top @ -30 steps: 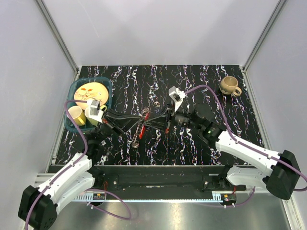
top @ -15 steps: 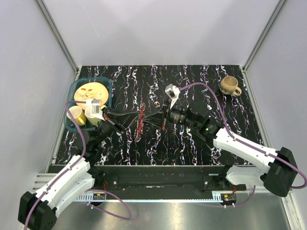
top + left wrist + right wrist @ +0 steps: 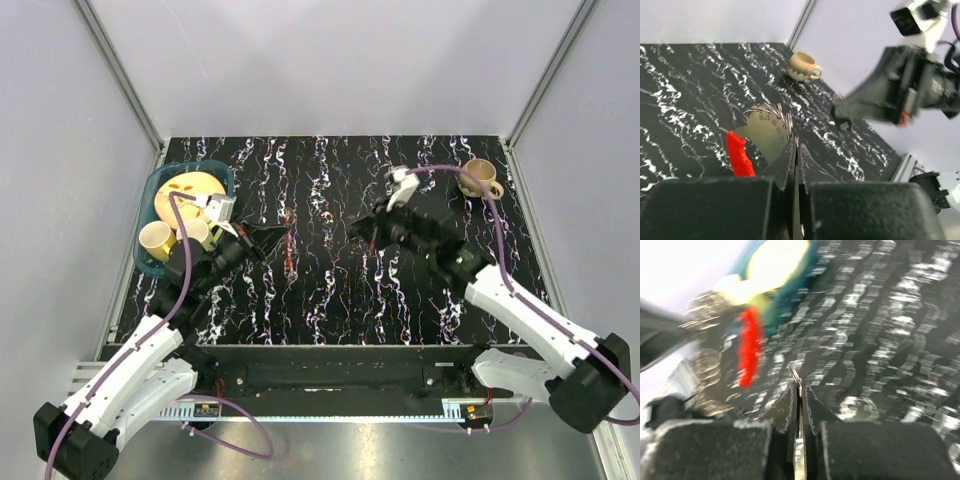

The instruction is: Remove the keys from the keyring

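My left gripper (image 3: pixel 272 234) is shut on a flat grey stamped key (image 3: pixel 765 135) of the bunch. A coiled silvery keyring (image 3: pixel 768 110) runs through the key's top, and a bright red piece (image 3: pixel 740 155) hangs beside it. The red piece also shows in the top view (image 3: pixel 290 247). My right gripper (image 3: pixel 358 228) hovers apart to the right, above the mat. Its jaws (image 3: pixel 801 387) are shut on a thin metal piece (image 3: pixel 796 375) seen edge-on, apparently a key. The bunch and red piece (image 3: pixel 750 345) show blurred in the right wrist view.
A teal basket (image 3: pixel 222 172) at the back left holds a yellow plate (image 3: pixel 190 188) and a yellow cup (image 3: pixel 156 240). A tan mug (image 3: pixel 480 178) stands at the back right, also in the left wrist view (image 3: pixel 802 66). White walls enclose the black marbled mat (image 3: pixel 330 290).
The two grippers were together at the bunch. My right gripper has pulled away to the right with a thin metal piece; my left has moved lower with the red piece and ring.
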